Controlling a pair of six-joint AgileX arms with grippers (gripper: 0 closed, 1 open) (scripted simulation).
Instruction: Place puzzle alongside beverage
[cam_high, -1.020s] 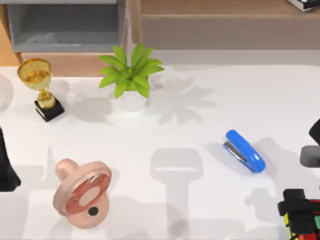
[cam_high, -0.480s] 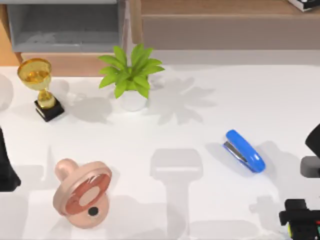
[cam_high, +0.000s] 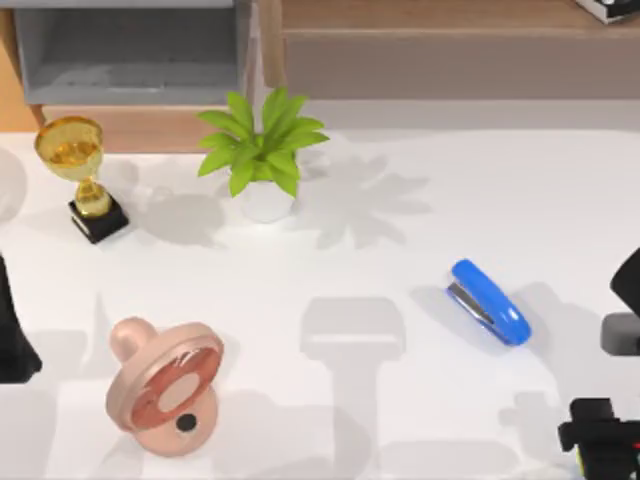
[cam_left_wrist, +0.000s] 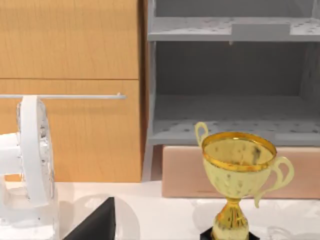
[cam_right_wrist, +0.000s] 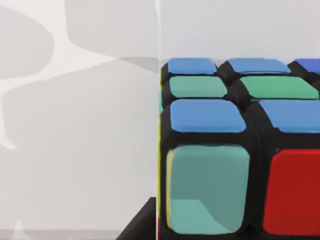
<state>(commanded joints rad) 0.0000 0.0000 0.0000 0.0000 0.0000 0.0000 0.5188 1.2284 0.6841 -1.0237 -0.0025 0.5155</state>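
The puzzle, a black-framed cube with blue, green, teal and red tiles, looms close in the right wrist view. From above, just a yellow sliver of the puzzle peeks out under my right gripper at the table's front right corner. That gripper looks shut on it. My left arm is parked at the left edge. The beverage is out of view.
A blue stapler lies right of centre. A pink pacifier-shaped object sits front left, a gold trophy back left and a potted plant at the back. A white fan stands at the table's left edge and a grey shelf behind the table.
My right gripper and the puzzle have slid together toward the front right corner, so less of the cube shows from above. The left arm has not moved.
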